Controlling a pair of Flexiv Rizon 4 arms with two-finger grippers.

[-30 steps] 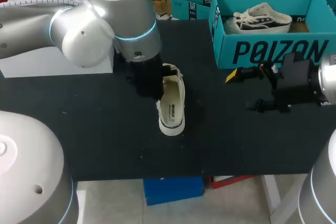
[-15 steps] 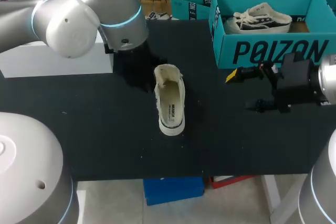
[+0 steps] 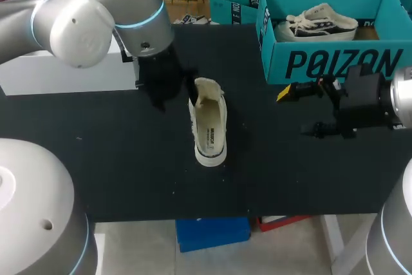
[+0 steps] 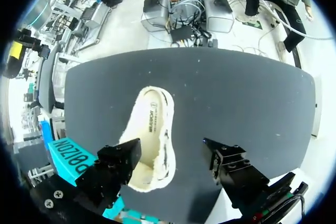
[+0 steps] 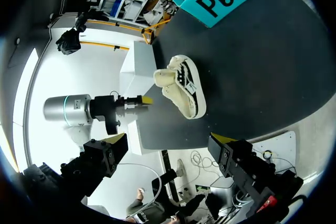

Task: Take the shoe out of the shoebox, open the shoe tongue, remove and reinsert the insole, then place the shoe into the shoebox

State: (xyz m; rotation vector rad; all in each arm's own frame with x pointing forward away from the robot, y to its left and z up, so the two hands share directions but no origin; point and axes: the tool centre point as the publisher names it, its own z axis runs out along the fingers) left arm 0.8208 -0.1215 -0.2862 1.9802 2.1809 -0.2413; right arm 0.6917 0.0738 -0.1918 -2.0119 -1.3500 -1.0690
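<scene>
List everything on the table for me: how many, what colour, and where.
table: one, black, under everything.
shoebox: one, teal, open, at the table's far right.
shoe in the box: one, white with dark markings, inside the shoebox.
shoe on the table: one, cream, mid-table, opening facing up.
left claw: one, black fingers, open, beside the far end of the shoe on the table.
right claw: one, black with yellow tips, open, in front of the shoebox.
</scene>
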